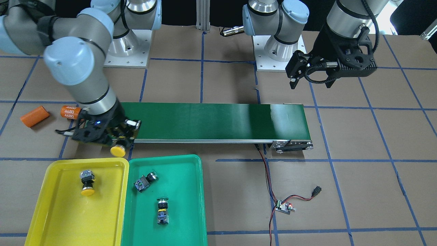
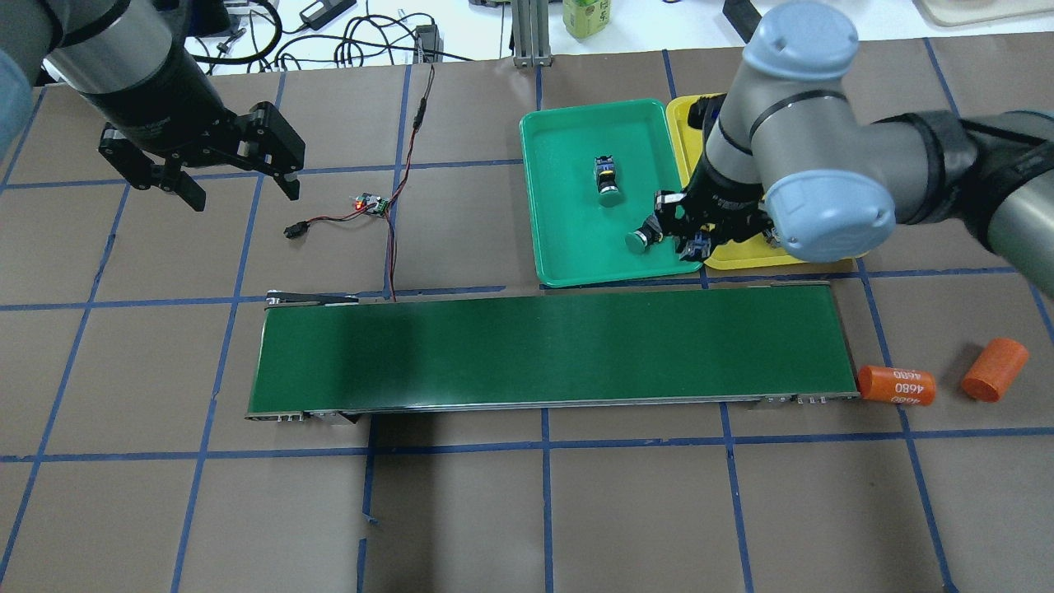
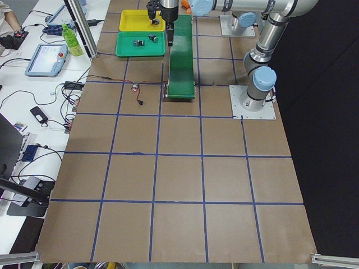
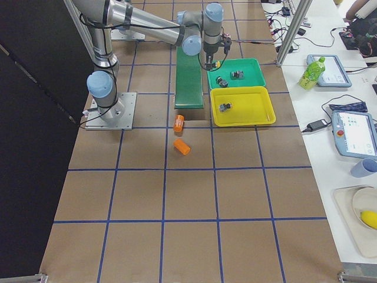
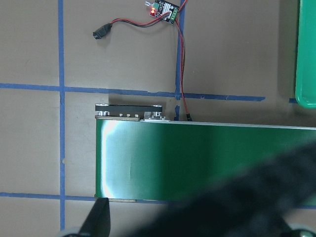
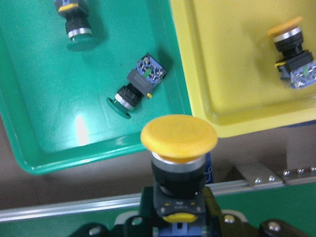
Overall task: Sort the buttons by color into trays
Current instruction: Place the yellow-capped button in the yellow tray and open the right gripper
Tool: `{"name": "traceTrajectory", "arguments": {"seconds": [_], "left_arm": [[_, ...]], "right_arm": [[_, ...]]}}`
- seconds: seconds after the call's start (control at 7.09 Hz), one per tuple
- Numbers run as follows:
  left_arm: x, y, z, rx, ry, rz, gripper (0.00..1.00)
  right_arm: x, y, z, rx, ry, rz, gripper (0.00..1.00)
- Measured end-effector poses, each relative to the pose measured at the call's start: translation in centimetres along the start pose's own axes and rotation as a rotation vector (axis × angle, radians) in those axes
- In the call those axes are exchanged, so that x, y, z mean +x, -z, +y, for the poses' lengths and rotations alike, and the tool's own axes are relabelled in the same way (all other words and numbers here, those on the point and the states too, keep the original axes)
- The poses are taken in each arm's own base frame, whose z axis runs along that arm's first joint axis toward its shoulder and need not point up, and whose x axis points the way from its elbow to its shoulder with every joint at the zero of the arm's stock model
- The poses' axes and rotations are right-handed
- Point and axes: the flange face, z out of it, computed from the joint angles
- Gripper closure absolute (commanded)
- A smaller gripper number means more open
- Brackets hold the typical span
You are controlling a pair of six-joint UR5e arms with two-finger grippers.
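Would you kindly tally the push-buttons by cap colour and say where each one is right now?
Yellow-capped buttons: 2, one lying in the yellow tray, one held in the right gripper.
Green-capped buttons: 2, both lying in the green tray.
Total: 4 buttons.

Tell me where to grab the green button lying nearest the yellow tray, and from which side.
Come straight down from above and close on the blocky body of that green button, across its flat sides. It lies on its side in the green tray, diagonal, so turn the wrist to match; the rounded cap likely gives poorer purchase.
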Motion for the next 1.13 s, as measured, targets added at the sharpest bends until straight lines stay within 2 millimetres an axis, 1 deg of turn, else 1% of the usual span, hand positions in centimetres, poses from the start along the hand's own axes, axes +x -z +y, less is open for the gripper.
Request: {"name": "traceTrajectory", "arguments": {"seconds": [0.14,0.28,0.42,0.56,0.71,0.85,0.99,1.13], "left_arm": [[-0.2,0.0,0.1,0.001,-0.002,-0.029,0.0],[-0.3,0.1,0.2,0.003,-0.006,-0.041,0.0],[-0.4,0.3,0.3,0.007,-0.01,-0.046,0.0],[-0.4,0.6,0.3,0.013,-0.011,-0.048,0.0],[-0.4,0.7,0.3,0.014,-0.011,-0.049,0.0],[-0.4,0.6,0.3,0.013,-0.012,-0.05,0.0],[-0.4,0.5,0.2,0.011,-0.011,-0.051,0.0],[-0.4,0.5,0.1,0.012,-0.011,-0.05,0.0]], "right_arm": [[1.9,-1.2,-4.0,0.007,0.01,0.01,0.95],[3.9,-3.8,-7.5,0.006,0.047,0.036,0.73],[5.5,-6.3,-9.9,0.004,0.065,0.055,0.08],[6.3,-8.2,-11.1,-0.004,0.073,0.062,0.0],[6.7,-9.1,-11.7,-0.001,0.08,0.064,0.0],[6.7,-9.1,-11.9,0.014,0.085,0.064,0.0],[6.7,-8.1,-11.6,0.026,0.087,0.063,0.0],[6.5,-5.6,-10.4,0.02,0.087,0.062,0.0]]}}
